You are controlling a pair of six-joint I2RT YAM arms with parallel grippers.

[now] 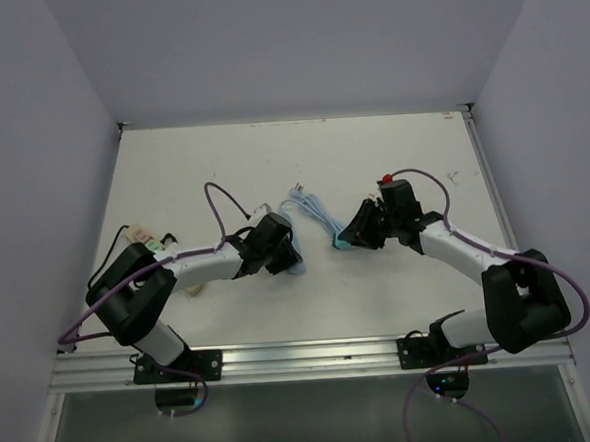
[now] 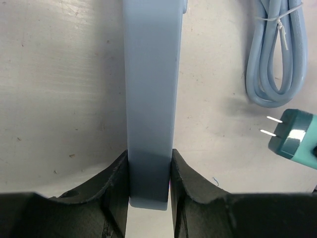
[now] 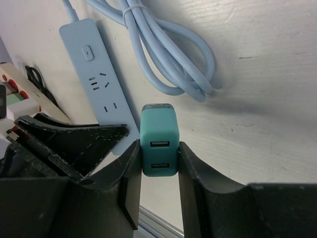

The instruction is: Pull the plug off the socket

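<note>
The socket is a long light-blue power strip (image 2: 151, 89) (image 3: 101, 84) lying flat on the white table, and my left gripper (image 2: 150, 163) (image 1: 277, 247) is shut on its near end. The plug, a teal block (image 3: 159, 141) with two USB ports, is held off the table with my right gripper (image 3: 158, 158) (image 1: 361, 232) shut on it. In the left wrist view the plug (image 2: 292, 139) hangs to the right of the strip, apart from it, with both bare metal prongs (image 2: 271, 126) showing. From above, the plug (image 1: 345, 244) sits right of the strip (image 1: 296, 269).
The strip's bundled light-blue cable (image 2: 277, 54) (image 3: 168, 54) (image 1: 315, 212) lies coiled behind the grippers. A white power strip with a black cord (image 1: 146, 240) (image 3: 20, 94) sits at the left of the table. White walls enclose the table on three sides.
</note>
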